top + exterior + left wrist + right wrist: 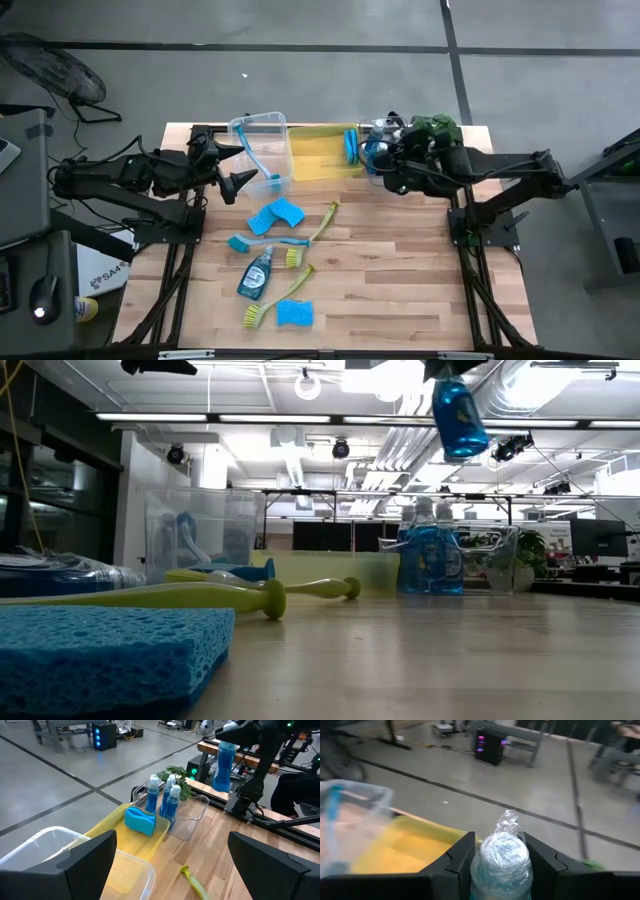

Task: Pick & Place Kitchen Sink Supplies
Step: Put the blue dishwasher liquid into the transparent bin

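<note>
My right gripper (501, 851) is shut on a clear bottle of blue dish soap (222, 762) and hangs in the air over the far right clear bin (192, 817), where three more soap bottles (162, 795) stand. A blue sponge (140, 820) lies in the yellow bin (318, 155). My left gripper (238, 166) is open, empty, beside the left clear bin (258, 140), which has a blue brush (262, 165) in it. On the table lie three sponges (277, 213), a soap bottle (255, 275), a blue brush (250, 243) and two yellow-green brushes (322, 222). My right gripper pinches the soap bottle at its upper end, by the plastic-wrapped cap (506, 832), between the two fingers (455, 860). The bottle (458, 415) hangs upright below the gripper, lifted clear of the bin and the standing bottles.
A green leafy plant (437, 127) stands at the far right corner to the right of the bottle bin. The three bins line the far edge. Bare wood shows on the right half of the table (400, 280). The loose supplies lie in the middle and near left.
</note>
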`<state>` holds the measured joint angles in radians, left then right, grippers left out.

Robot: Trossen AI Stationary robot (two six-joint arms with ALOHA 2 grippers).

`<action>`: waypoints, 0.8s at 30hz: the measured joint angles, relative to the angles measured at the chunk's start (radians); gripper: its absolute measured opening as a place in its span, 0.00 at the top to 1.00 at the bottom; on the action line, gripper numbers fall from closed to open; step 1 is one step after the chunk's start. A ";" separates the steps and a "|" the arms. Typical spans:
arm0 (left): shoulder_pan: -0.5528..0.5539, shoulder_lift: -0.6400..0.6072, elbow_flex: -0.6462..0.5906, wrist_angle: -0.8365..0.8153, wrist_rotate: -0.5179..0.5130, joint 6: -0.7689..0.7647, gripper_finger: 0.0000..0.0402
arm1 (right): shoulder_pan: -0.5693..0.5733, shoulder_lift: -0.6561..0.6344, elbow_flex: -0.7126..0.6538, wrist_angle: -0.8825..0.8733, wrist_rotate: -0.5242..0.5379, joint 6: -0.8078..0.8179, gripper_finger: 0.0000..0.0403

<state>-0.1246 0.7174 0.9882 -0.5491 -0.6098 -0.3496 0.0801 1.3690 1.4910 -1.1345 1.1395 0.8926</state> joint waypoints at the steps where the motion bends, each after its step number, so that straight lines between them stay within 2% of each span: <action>1: 0.000 0.000 0.000 0.000 0.000 0.000 0.06 | 0.010 0.008 0.000 0.044 -0.011 -0.033 0.69; 5: 0.000 0.000 0.000 0.000 0.001 0.000 0.06 | 0.043 0.044 0.000 0.278 -0.056 -0.189 0.69; 8: 0.000 0.000 0.000 0.000 0.022 0.000 0.06 | 0.055 0.072 -0.002 0.512 -0.130 -0.346 0.69; 12: 0.000 0.000 0.000 0.001 0.030 0.000 0.06 | 0.054 0.114 -0.002 0.829 -0.277 -0.564 0.69; 17: 0.000 0.000 0.000 0.000 0.069 0.000 0.06 | 0.049 0.153 -0.002 1.141 -0.447 -0.743 0.69; 20: 0.000 0.000 0.000 0.001 0.082 0.000 0.06 | 0.037 0.153 -0.002 1.214 -0.450 -0.818 0.69; 24: 0.000 0.000 0.000 0.000 0.102 -0.001 0.06 | 0.020 0.115 -0.002 1.220 -0.364 -0.932 0.69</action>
<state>-0.1248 0.7177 0.9882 -0.5488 -0.5081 -0.3503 0.1001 1.4841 1.4895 0.0857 0.7756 -0.0389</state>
